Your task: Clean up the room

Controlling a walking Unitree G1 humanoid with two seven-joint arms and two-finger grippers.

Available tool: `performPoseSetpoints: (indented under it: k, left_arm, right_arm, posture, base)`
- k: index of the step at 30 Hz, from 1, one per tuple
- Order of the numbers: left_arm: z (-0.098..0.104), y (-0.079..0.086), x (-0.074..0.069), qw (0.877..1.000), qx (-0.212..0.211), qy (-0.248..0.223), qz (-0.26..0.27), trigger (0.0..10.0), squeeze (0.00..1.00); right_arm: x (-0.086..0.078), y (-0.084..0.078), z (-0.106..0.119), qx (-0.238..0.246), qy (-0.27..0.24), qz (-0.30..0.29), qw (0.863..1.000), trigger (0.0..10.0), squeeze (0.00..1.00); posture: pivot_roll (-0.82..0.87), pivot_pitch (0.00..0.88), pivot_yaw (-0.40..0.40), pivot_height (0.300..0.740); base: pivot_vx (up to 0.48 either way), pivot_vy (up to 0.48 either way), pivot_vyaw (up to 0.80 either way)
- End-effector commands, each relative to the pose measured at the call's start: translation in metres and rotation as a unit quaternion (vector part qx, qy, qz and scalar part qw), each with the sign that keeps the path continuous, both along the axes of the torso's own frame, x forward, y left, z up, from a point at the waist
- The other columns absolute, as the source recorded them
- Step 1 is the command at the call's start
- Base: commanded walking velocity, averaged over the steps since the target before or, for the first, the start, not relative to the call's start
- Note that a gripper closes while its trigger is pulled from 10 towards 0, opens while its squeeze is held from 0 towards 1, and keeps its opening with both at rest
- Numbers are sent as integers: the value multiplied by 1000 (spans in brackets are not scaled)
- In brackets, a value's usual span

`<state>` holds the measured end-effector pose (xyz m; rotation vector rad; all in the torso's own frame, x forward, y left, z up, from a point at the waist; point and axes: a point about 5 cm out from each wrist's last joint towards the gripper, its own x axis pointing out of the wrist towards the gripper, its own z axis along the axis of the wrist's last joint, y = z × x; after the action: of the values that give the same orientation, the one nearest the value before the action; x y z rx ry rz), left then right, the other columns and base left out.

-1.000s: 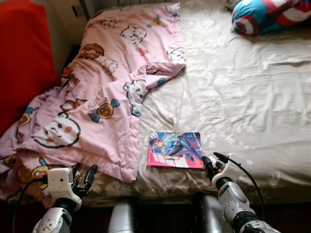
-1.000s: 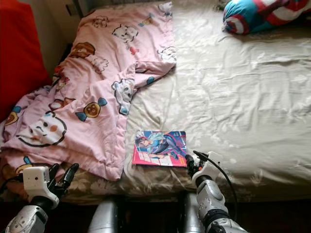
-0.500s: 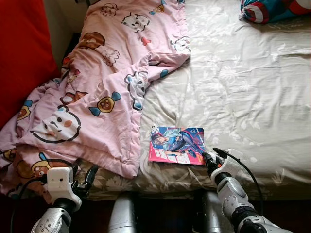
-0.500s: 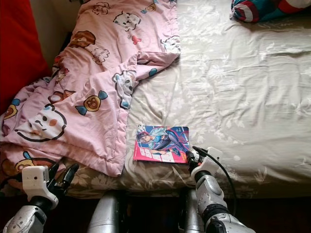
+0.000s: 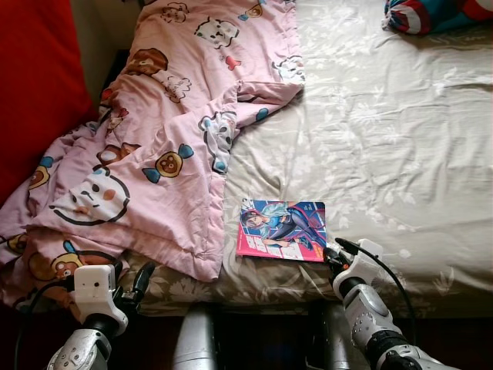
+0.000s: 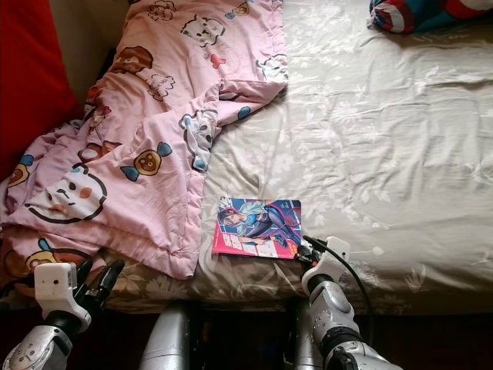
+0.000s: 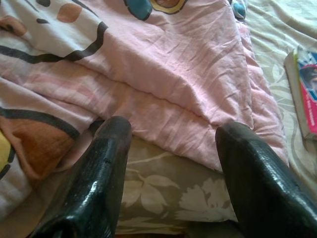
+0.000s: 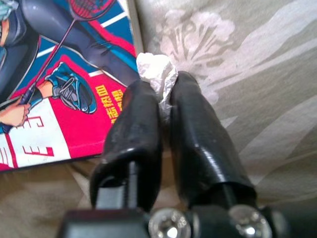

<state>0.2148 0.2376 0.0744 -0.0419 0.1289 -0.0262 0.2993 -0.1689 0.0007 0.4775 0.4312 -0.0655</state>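
Observation:
A colourful comic book [image 5: 282, 230] lies flat on the beige floral bedsheet [image 5: 385, 139] near the bed's front edge. My right gripper [image 8: 163, 106] is at the book's right corner, shut on a small crumpled white tissue [image 8: 157, 73] that sticks out past its fingertips. From the head it appears at the bed edge as the right gripper [image 5: 331, 254]. My left gripper [image 7: 173, 144] is open, low at the front left, facing the hem of the pink cartoon blanket [image 5: 169, 131], with nothing between its fingers. The same left gripper [image 5: 131, 281] sits below the blanket's edge.
The pink blanket [image 7: 163, 74] lies rumpled over the bed's left half and hangs over its front. A red cushion [image 5: 35, 85] stands at the far left. A blue, red and white pillow [image 5: 431, 14] rests at the back right.
The camera has tilted down slightly, shifting the scene. My right gripper has stayed at the book's right corner. The left gripper has stayed put.

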Motion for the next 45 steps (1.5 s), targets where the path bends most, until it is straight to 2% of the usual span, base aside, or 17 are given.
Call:
performPoseSetpoints:
  k: [1, 6, 10, 16, 17, 19, 20, 23, 26, 27, 32, 34, 41, 45]
  left_arm:
    - [-3, 6, -5, 1000, 11, 18, 2, 10000, 0]
    - [-4, 6, -3, 1000, 12, 19, 1, 10000, 0]
    - [-11, 1, 6, 1000, 5, 18, 6, 10000, 0]
    - [-14, -2, 13, 1000, -1, 14, 12, 10000, 0]
    - [-16, -4, 17, 1000, -7, 9, 19, 10000, 0]
    - [-17, -5, 20, 1000, -10, 8, 22, 10000, 0]
    - [-20, -5, 23, 999, -20, 5, 35, 10000, 0]
    - [-24, -7, 24, 999, -27, 6, 43, 10000, 0]
    - [-31, -9, 23, 998, -38, 10, 53, 10000, 0]
    - [-33, -9, 23, 997, -41, 11, 57, 10000, 0]
    - [-40, -14, 22, 996, -58, 15, 70, 10000, 0]
    - [-44, -19, 24, 996, -61, 15, 64, 10000, 0]
    - [-55, -26, 28, 996, -66, 27, 56, 10000, 0]
    - [-62, -25, 29, 995, -65, 44, 59, 10000, 0]
  right_arm:
    - [-13, 3, -14, 5, 31, -3, 999, 0, 0]
    - [-14, 1, -14, 3, 31, -4, 1000, 0, 0]
    - [-14, -11, -12, -19, 22, -12, 999, 0, 0]
    - [-9, -17, -5, -35, -1, -17, 999, 0, 0]
    - [-6, -19, 1, -49, -30, -11, 998, 0, 0]
    - [-5, -19, 4, -54, -42, -7, 998, 0, 0]
    - [-5, -20, 8, -60, -69, -1, 996, 0, 0]
    - [-6, -21, 9, -69, -84, 7, 994, 0, 0]
    - [-13, -23, 10, -100, -109, 29, 989, 0, 0]
    - [-15, -23, 11, -107, -115, 34, 987, 10000, 0]
    - [-27, -27, 9, -142, -131, 51, 980, 10000, 0]
    - [-32, -32, 5, -153, -119, 45, 980, 10000, 0]
    - [-46, -42, -6, -129, -91, 15, 987, 10000, 0]
    - [-50, -40, -14, -137, -66, 19, 988, 10000, 0]
  posture:
    - [276, 260, 117, 601]
    - [266, 253, 114, 601]
    - [224, 211, 81, 601]
    - [204, 181, 61, 601]
    - [178, 147, 34, 601]
    - [174, 142, 29, 601]
    - [161, 124, 13, 601]
    - [149, 102, -6, 601]
    - [131, 71, -33, 601]
    - [131, 71, -33, 601]
    - [97, 20, -52, 601]
    - [86, 5, -53, 601]
    - [67, 0, -52, 601]
    - [63, 0, -47, 611]
  base:
    - [0, 0, 0]
    - [0, 0, 0]
    - [0, 0, 0]
    - [0, 0, 0]
    - [0, 0, 0]
    - [0, 0, 0]
    - [0, 0, 0]
    - [0, 0, 0]
    - [0, 0, 0]
    - [0, 0, 0]
    - [0, 0, 0]
    - [0, 0, 0]
    - [0, 0, 0]
    - [0, 0, 0]
